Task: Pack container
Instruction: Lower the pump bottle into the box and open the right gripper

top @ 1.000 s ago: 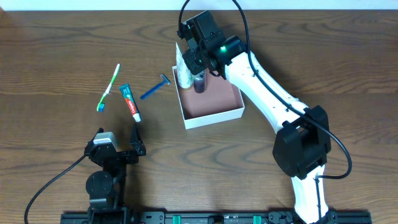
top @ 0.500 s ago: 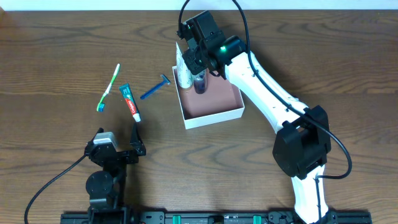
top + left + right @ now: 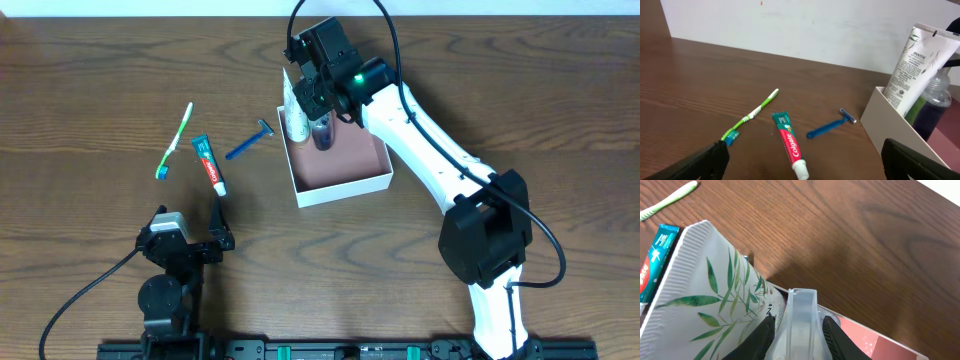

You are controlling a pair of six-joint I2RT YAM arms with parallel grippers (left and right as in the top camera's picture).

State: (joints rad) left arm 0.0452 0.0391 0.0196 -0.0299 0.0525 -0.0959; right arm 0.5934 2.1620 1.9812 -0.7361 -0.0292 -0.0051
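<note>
From overhead, the container (image 3: 345, 166), a shallow white-walled box with a pinkish-brown floor, sat on the table (image 3: 90, 80) right of centre. The right pincer (image 3: 318, 108) hung over its far left corner, above a white Pantene tube (image 3: 293, 112) and a dark bottle (image 3: 321, 133) that both stood inside that corner. To the left of the box, on the wood, lay a blue razor (image 3: 250, 141), a Colgate toothpaste tube (image 3: 209, 164) and a green toothbrush (image 3: 175, 140), each apart from the others. The left pincer (image 3: 192, 238) rested near my edge of the table, its jaws spread wide and holding nothing.

Through the left wrist camera I saw the left pincer's two dark fingers (image 3: 707, 161) far apart, with the toothbrush, toothpaste and razor lying beyond them and the container's white wall at the right.

Through the right wrist camera, the right pincer's fingers (image 3: 764, 332) flanked the bottle's clear cap; I could not tell whether they pressed on it. The Pantene tube leaned just beside it.
</note>
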